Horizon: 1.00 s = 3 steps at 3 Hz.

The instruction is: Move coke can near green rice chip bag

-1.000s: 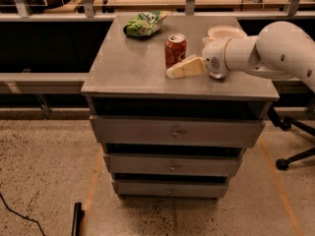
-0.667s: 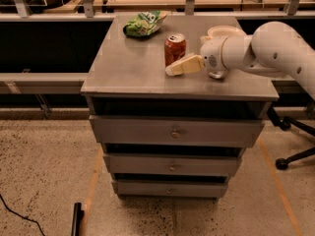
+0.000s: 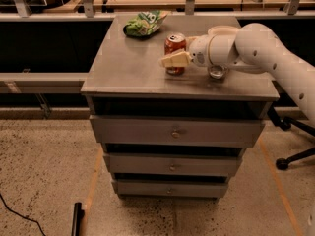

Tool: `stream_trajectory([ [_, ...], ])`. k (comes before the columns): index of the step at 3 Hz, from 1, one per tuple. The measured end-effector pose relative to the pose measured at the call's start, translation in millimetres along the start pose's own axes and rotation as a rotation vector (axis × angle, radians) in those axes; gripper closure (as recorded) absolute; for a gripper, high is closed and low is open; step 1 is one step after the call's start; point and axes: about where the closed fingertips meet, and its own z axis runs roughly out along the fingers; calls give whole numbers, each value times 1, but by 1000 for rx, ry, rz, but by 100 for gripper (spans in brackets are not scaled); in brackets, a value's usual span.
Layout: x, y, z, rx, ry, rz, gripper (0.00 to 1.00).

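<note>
The white robot arm's cream-tipped gripper (image 3: pixel 172 60) sits against the front of the red coke can with a silver top (image 3: pixel 175 43), overlapping its lower half. Whether it is clamped or loose I cannot tell, as its far side is hidden. The can stands upright near the middle of the grey metal drawer cabinet's top (image 3: pixel 128 65). The wrinkly bright green rice chip bag (image 3: pixel 143 23) lies at that top's back edge, apart from the can.

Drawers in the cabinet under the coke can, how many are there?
3, stacked down the front: top drawer, middle drawer, bottom drawer. None seems hidden. The tool is above them, by the coke can.
</note>
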Motion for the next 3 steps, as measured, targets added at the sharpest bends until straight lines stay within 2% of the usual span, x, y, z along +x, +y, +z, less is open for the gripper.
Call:
stream_trajectory([
  [2,0,4,3,-8,2,0,70],
  [3,-6,-8,10,49,-14,-2,94],
])
